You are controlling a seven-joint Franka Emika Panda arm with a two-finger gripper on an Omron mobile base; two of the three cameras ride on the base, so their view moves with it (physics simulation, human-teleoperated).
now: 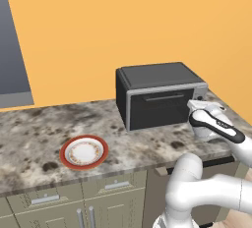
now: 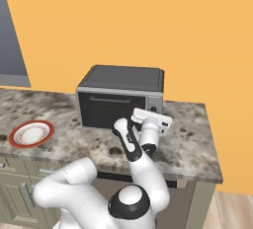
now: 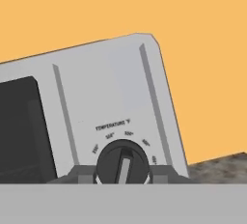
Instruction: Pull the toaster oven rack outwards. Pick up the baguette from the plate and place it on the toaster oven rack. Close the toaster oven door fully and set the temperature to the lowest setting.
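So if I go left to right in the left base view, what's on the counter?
Plate → toaster oven → gripper, up at the oven's right end.

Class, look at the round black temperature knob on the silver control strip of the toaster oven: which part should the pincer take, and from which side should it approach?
Take the round black temperature knob by its curved rim, one finger on each side, approaching straight at the silver control strip from the front. The knob stands out from the flat strip, and its raised grey pointer bar runs down the middle, so the rim sides are free. The pincer already flanks it.
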